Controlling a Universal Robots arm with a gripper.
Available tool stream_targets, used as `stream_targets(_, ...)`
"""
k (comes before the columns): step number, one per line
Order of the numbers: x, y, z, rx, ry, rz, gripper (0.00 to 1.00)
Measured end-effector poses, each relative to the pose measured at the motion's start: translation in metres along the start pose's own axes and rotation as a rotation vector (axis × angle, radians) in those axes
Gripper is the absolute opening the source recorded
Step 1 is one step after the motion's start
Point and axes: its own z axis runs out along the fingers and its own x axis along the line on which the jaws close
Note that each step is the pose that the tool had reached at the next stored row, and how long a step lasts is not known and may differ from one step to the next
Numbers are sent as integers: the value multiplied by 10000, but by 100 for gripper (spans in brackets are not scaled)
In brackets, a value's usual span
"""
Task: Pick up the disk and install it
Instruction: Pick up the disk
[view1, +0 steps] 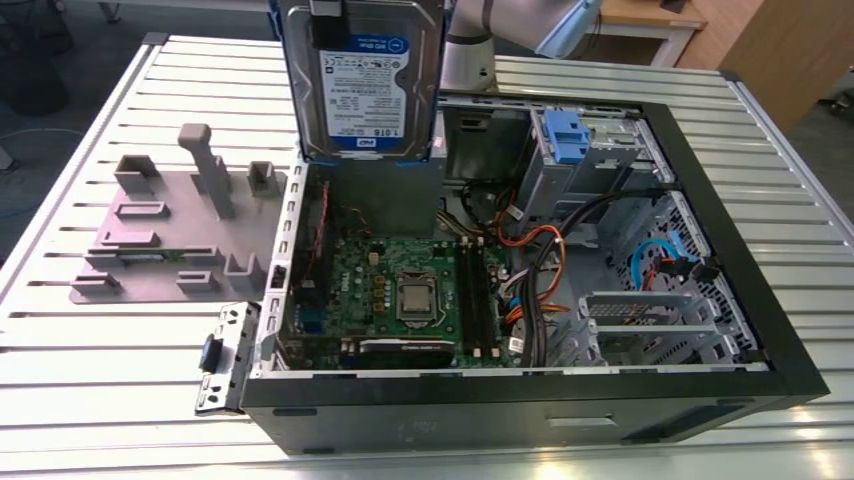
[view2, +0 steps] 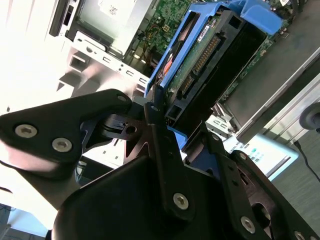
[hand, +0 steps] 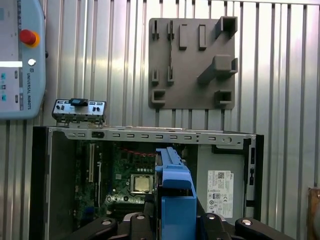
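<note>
open room over the motherboard (view1: 360, 270), tangled cables (view1: 527, 240) (orange, black) near the drive cage (view1: 607, 150)

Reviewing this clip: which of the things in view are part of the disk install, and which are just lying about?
Part of the job:
the disk, upright, clamped in the pincer
the open computer case beneath it

Lying about:
the grey stand with upright posts, on the slatted table beside the case
the control pendant, off the case's corner
</note>
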Motion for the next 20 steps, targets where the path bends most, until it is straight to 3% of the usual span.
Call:
stream_targets(18,4,-36,2,0,8,1,36)
stream_targets(20,90,-252,16,-2,109,1,36)
